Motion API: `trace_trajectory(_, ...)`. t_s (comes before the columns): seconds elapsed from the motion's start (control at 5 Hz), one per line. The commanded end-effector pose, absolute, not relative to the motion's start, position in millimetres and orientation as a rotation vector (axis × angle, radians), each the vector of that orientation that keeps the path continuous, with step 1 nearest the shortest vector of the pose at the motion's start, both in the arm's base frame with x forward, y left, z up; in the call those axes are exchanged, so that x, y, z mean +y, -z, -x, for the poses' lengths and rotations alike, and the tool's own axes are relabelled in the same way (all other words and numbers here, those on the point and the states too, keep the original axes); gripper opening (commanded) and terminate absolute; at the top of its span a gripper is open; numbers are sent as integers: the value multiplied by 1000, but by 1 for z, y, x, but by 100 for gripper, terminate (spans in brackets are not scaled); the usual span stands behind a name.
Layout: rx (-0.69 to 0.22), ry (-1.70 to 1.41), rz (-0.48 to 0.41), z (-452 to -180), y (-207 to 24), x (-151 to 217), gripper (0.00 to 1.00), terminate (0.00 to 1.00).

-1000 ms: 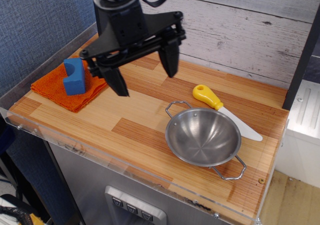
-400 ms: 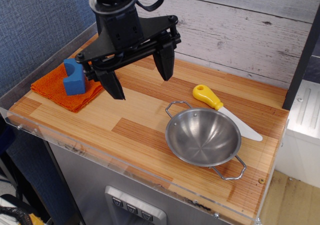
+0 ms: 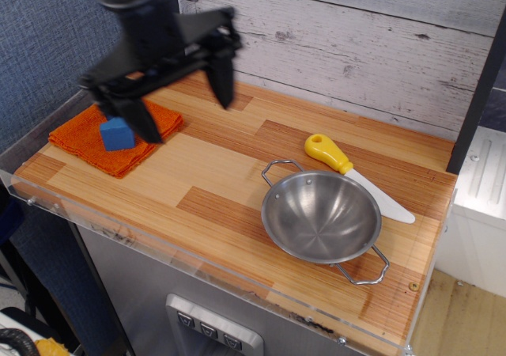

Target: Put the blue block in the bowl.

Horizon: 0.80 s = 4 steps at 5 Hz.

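Observation:
The blue block (image 3: 116,134) sits on an orange cloth (image 3: 95,138) at the left end of the wooden counter; its top is partly hidden by my gripper. My gripper (image 3: 183,101) is open, its two black fingers spread wide, hanging above the cloth with the left fingertip (image 3: 146,128) just right of the block. It holds nothing. The bowl (image 3: 321,216), shiny steel with two wire loop handles, stands empty at the front right of the counter, well apart from the block and gripper.
A yellow-handled knife (image 3: 348,171) lies behind the bowl, its blade pointing right. A clear plastic rim (image 3: 158,249) runs along the counter's front edge. A grey plank wall (image 3: 379,39) stands behind; a blue wall is at left.
My gripper has moved left, from over the counter's middle to above the orange cloth, and now covers part of the blue block. It stays open. Block, bowl and knife have not moved.

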<state>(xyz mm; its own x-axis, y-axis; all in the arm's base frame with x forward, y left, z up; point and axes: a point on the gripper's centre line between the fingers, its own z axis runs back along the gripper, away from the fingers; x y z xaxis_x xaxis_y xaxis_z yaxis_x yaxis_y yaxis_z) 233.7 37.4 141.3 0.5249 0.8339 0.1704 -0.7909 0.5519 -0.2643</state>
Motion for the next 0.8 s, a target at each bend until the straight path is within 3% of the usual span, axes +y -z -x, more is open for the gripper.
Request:
trace_trajectory(0.0,-275,-1115,155,-250,-121,87,100,0)
trace_trajectory(0.6,-233,-1195,98,-274,-99,157,100,0)
